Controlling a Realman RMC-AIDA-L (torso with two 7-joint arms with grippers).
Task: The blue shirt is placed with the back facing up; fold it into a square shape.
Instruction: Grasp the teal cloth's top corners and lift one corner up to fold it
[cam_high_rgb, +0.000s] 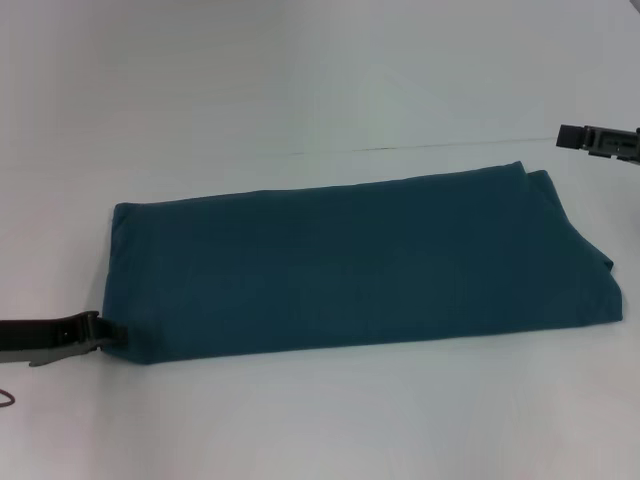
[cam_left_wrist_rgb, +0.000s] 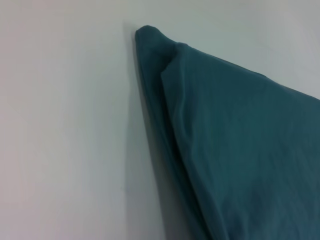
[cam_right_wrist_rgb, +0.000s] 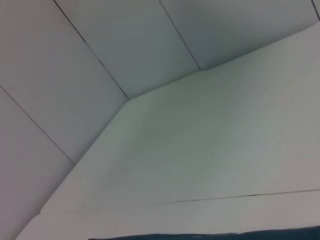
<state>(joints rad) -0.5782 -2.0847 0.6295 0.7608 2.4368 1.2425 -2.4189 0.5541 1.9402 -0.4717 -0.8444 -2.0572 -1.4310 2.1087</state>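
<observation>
Blue shirt (cam_high_rgb: 360, 265) already folded into a long band; squaring left.
Left gripper (cam_high_rgb: 100, 335) is seen at its near-left corner, grip undetermined; right gripper (cam_high_rgb: 575, 136) parked by the table's (cam_high_rgb: 300, 80) right edge, likewise.

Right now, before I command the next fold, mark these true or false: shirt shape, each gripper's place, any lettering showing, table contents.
1. The blue shirt lies folded into a long rectangle. True.
2. The left gripper is at the shirt's near left corner. True.
3. The right gripper rests on the shirt. False: it sits beyond the shirt's far right corner, apart from it.
4. White lettering shows on the shirt. False: only plain fabric shows.
</observation>
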